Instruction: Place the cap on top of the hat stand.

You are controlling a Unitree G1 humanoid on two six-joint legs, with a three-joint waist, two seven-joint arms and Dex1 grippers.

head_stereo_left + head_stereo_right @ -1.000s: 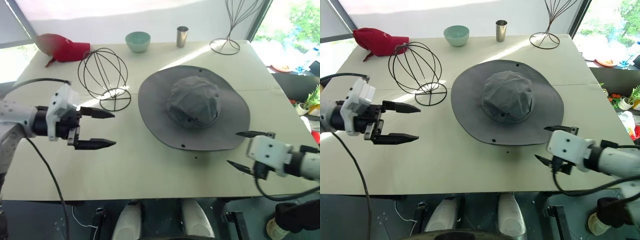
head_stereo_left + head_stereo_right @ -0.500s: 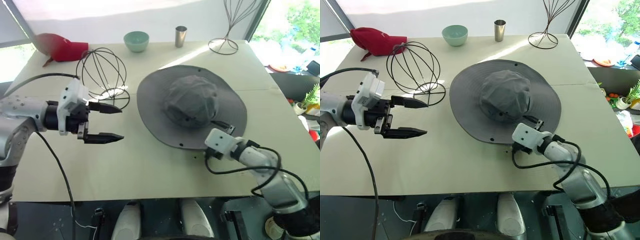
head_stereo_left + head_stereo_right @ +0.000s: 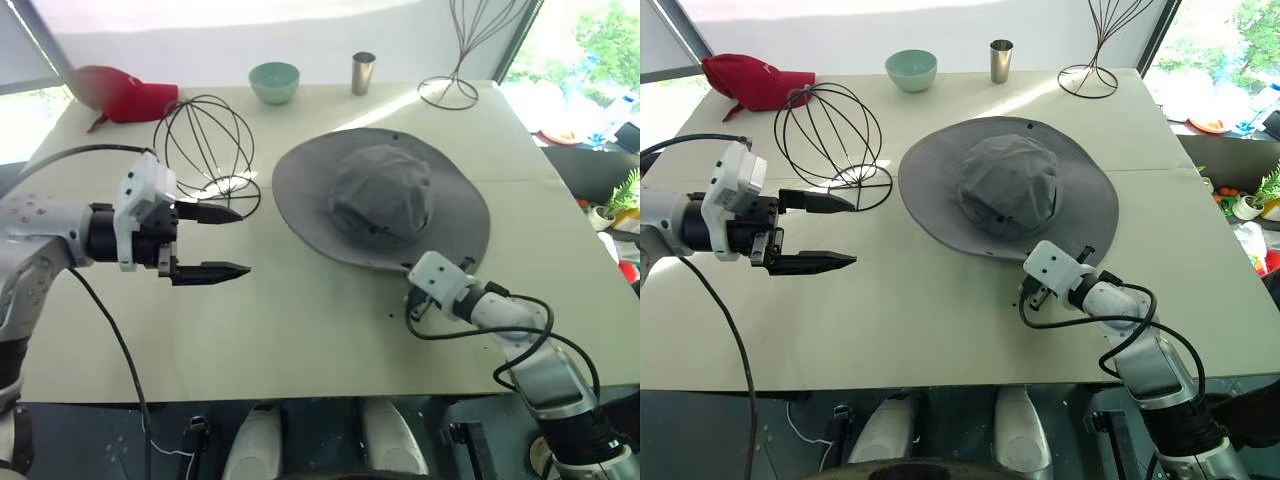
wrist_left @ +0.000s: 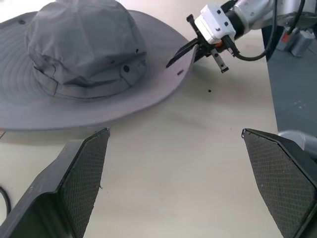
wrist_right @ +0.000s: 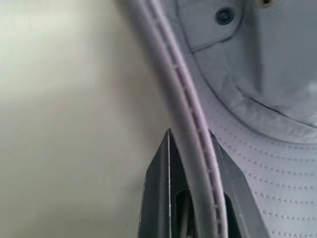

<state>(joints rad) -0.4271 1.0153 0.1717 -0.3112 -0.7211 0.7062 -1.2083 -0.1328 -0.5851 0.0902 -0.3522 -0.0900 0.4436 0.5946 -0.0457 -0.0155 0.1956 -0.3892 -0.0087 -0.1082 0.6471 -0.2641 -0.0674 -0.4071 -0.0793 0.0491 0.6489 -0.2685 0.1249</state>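
Head view: one cap (image 3: 381, 200), soft grey fabric with a wide floppy round brim and small eyelets, lies crown-up in the middle of the pale surface (image 3: 300, 330). One hat stand (image 3: 206, 150), a globe of thin black wire hoops on a round wire base, sits just to the cap's left, bare. At the back: one red cap (image 3: 125, 95), one smooth mint bowl (image 3: 274, 82), one metal cup (image 3: 364, 72), one taller flaring wire stand (image 3: 463, 50).

The right gripper (image 3: 1050, 268) has swung in from the near right corner since a second ago, and its jaws, spread wide then, are now clenched on the cap's near brim edge. The cap itself has barely shifted.

The left gripper (image 3: 215, 242) hovers above the surface just in front of the hat stand, jaws released and wide apart, much where it was a second ago.

Left wrist view: two textured black fingers (image 4: 79, 173) frame bare table, beyond them the cap (image 4: 84, 59), its crown creased and banded; across it the right gripper (image 4: 190, 47) bites the brim's rim.

Right wrist view: the stitched, rolled brim edge (image 5: 193, 129) runs straight between the two black fingers (image 5: 161, 188), pinched tight.
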